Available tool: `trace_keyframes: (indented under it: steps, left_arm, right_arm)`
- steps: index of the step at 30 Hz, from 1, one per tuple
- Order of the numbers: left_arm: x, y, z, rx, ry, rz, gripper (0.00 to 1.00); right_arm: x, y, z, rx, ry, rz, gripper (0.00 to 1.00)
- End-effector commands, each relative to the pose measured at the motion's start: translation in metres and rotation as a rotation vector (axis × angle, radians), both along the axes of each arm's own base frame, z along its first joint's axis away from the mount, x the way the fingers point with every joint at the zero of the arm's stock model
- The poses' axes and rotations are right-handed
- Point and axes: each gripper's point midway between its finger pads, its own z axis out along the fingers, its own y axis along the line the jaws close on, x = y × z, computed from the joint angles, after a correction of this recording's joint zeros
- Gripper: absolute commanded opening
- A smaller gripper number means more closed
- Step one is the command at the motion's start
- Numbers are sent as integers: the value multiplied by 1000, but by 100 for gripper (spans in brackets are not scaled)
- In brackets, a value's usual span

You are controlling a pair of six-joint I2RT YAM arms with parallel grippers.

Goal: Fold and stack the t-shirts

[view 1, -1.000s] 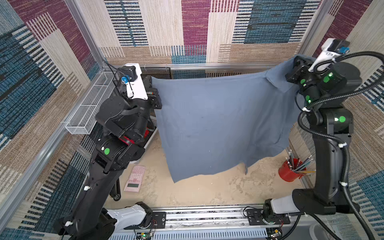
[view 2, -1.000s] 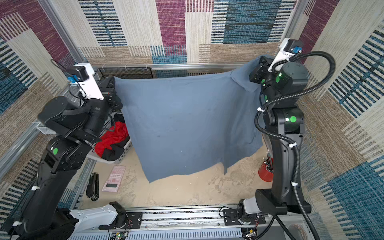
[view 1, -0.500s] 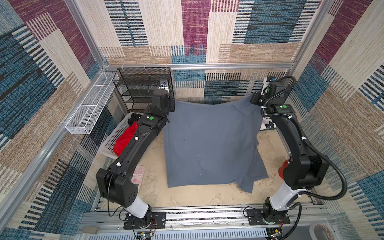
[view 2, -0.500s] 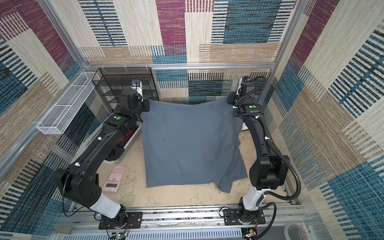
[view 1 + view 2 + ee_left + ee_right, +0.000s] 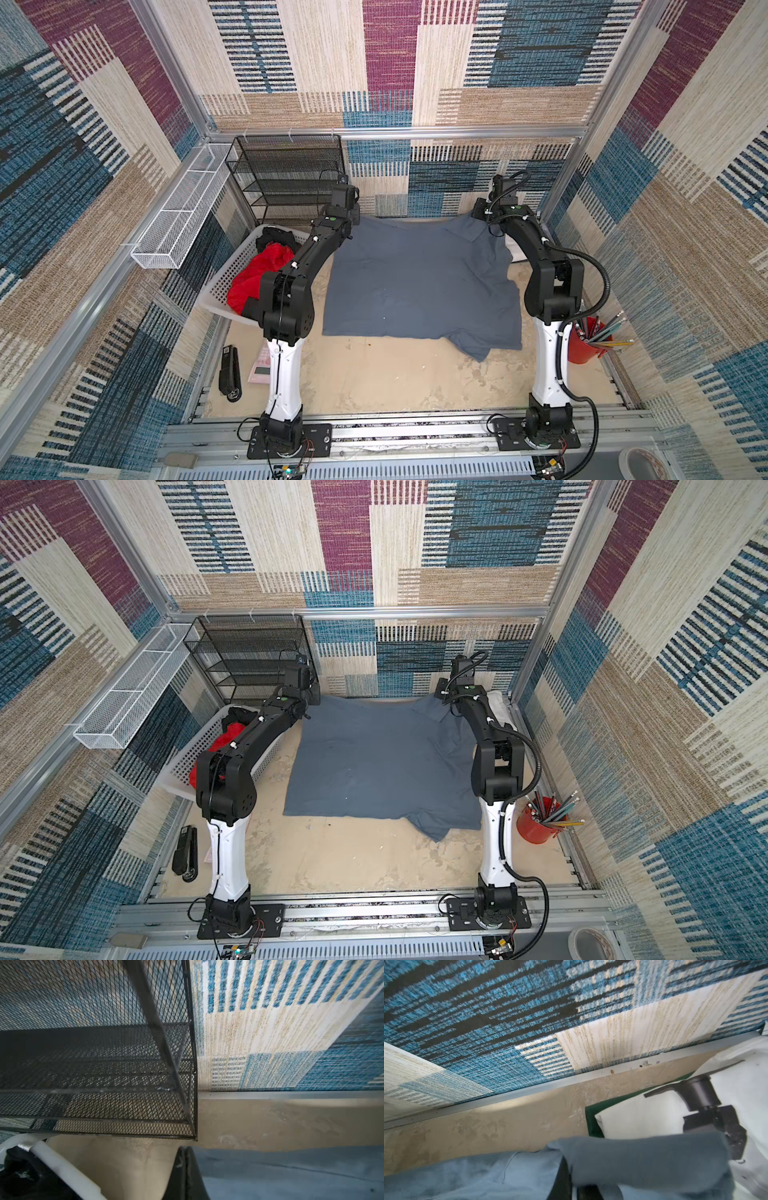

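Note:
The slate-grey t-shirt [image 5: 419, 282] [image 5: 382, 762] lies spread flat across the middle of the table, with its near right corner rumpled. At its far left corner my left gripper [image 5: 352, 217] [image 5: 185, 1150] is shut, the cloth [image 5: 291, 1172] running up to the closed jaws. My right gripper [image 5: 478, 212] [image 5: 572, 1176] is shut on the far right corner, where grey cloth [image 5: 643, 1159] drapes over its fingers. Just beyond that corner a folded white t-shirt [image 5: 643, 1118] with black patches lies on a dark green one [image 5: 591, 1124]. The white one shows behind the right arm [image 5: 498, 702].
A white perforated basket [image 5: 232, 282] with red and black cloth stands at the left. Behind it is a black mesh rack [image 5: 291, 178], and a white wire tray [image 5: 178, 224] hangs on the left rail. Red pencil cup [image 5: 586, 340] at the right; stapler [image 5: 230, 374] and pink calculator [image 5: 259, 368] near left.
Both arms have gone from holding the grey t-shirt up hanging to reaching low toward the back wall. The shirt now lies flat on the table.

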Motion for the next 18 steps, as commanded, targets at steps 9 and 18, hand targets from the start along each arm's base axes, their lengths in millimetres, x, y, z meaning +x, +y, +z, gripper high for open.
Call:
trace_keyframes:
  steps: [9,18]
  left_arm:
    - [-5,9,-43,-73,53,14,0]
    - [-7,20,-73,-88,89,60,0]
  right_arm:
    - [-52,12,-24,-22,75,-7,0]
    - [-90,-2,-29,-45,94,-67,0]
